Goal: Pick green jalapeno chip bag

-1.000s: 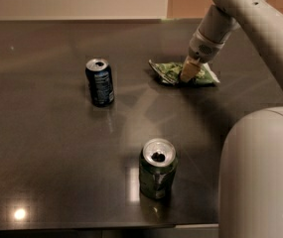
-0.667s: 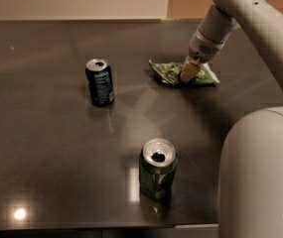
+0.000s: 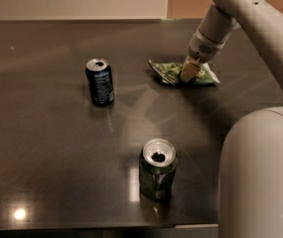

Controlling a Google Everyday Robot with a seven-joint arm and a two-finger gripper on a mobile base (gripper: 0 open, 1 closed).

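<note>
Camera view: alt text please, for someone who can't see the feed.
The gripper is down on the green chip bag, which lies flat at the far right of a dark table. A blue can stands left of the bag, and an open green can stands near the front edge.

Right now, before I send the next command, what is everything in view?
chip bag: one, light green, flat on the table, far right
blue can: one, dark blue, upright, left of the bag
green can: one, green, upright, near the front edge
table: one, dark and glossy, under everything
wall: one, pale, behind the table
arm: one, white, reaching down from upper right
base: one, white, lower right corner
hand: one, tan, down at the chip bag's middle
</note>
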